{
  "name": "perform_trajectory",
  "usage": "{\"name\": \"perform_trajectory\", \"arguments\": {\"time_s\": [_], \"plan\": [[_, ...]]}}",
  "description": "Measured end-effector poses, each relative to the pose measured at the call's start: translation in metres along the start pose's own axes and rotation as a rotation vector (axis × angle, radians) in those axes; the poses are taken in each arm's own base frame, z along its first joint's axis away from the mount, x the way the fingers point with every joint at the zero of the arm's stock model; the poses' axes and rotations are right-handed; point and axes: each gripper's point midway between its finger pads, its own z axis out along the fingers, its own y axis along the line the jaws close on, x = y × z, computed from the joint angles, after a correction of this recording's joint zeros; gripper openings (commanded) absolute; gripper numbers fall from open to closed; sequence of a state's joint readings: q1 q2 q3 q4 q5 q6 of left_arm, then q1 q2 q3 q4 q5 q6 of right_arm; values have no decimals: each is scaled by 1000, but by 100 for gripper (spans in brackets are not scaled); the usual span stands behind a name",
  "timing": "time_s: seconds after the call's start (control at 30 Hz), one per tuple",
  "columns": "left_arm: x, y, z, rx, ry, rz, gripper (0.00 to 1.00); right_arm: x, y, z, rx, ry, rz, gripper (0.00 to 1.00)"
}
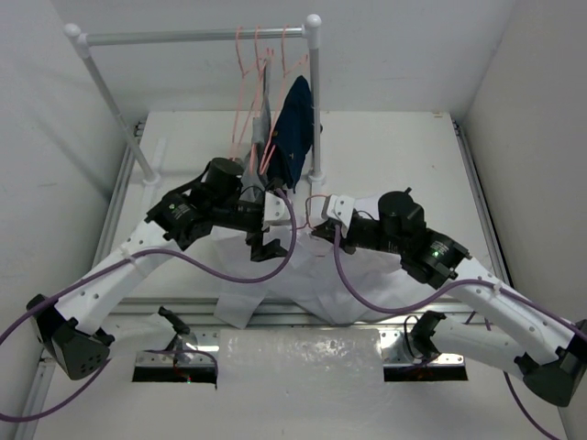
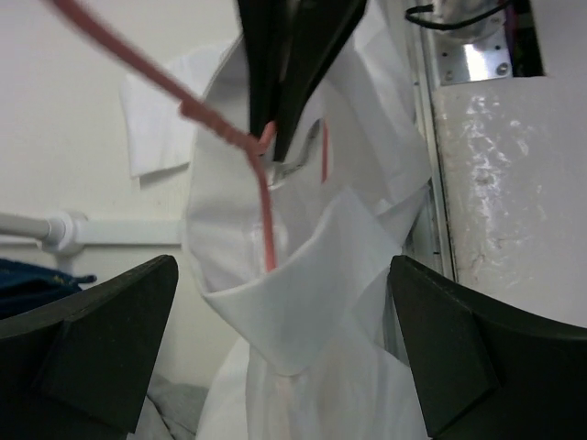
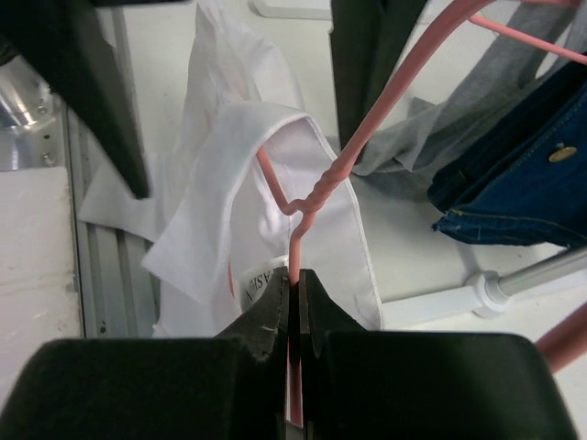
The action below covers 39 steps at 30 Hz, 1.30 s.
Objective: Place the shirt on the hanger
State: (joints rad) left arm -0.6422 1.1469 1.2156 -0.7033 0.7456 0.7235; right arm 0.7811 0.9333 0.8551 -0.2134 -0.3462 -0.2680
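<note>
The shirt (image 1: pixel 367 284) lies bunched on the table's near part, its white collar lifted up between the two arms. Its collar (image 3: pixel 229 183) wraps the neck of the hanger (image 3: pixel 321 188), a thin pink wire whose arm runs down inside the cloth. My right gripper (image 3: pixel 295 302) is shut on the hanger's wire just below the twist. In the left wrist view the collar (image 2: pixel 312 275) and the hanger (image 2: pixel 266 211) hang ahead of my left gripper (image 2: pixel 284 348), which stands wide open. Its dark fingers (image 2: pixel 101 339) sit either side of the cloth without touching it.
A white tube rail (image 1: pixel 193 37) stands at the back with several spare pink hangers (image 1: pixel 252 55), a grey garment (image 1: pixel 261 119) and a navy-blue garment (image 1: pixel 295 128) hung on it. The rail's right post (image 1: pixel 315 101) rises just behind both grippers. A metal frame (image 1: pixel 303 316) edges the table's near side.
</note>
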Motion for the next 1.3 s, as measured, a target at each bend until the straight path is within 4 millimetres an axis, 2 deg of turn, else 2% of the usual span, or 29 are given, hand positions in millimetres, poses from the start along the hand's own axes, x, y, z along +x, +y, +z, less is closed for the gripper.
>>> {"name": "perform_trajectory", "arguments": {"time_s": [0.07,0.1,0.13,0.2,0.23,0.33,0.4,0.5,0.67,0.7,0.73,0.77,0.87,0.93,1.13,1.3], "plan": [[9,5,3,-24,25,-25,98,-3,3,1,-16,-13,0,0],[10,7,3,-37,30,-28,92,-5,3,1,-23,-22,-2,0],[10,9,3,-47,31,-28,75,-6,4,1,-27,-29,-4,0],[10,12,3,-60,31,-27,52,-10,5,2,-37,-44,-9,0],[10,13,3,-63,31,-31,37,-11,6,2,-40,-49,-10,0],[11,13,5,-62,35,-37,22,-14,7,2,-48,-62,-14,0],[14,11,6,-53,39,-43,18,-15,6,2,-46,-68,-17,0],[18,8,7,-39,47,-50,2,-17,7,2,-53,-75,-19,0],[21,2,6,-27,48,-48,0,-17,11,3,-72,-83,-11,0],[23,1,6,-30,49,-47,0,-16,13,3,-78,-85,-6,3],[24,0,4,-36,49,-46,0,-15,14,5,-82,-87,1,29],[26,0,3,-51,55,-45,0,-15,14,6,-83,-89,13,44],[46,4,-7,-140,122,-47,0,-14,15,9,-80,-100,28,82],[66,6,-13,-207,179,-45,0,-10,16,10,-79,-104,34,99],[149,10,-40,-374,401,-75,0,13,28,7,-82,-94,59,99],[187,25,-78,-525,524,-111,0,8,27,-2,-59,-122,49,99]]}}
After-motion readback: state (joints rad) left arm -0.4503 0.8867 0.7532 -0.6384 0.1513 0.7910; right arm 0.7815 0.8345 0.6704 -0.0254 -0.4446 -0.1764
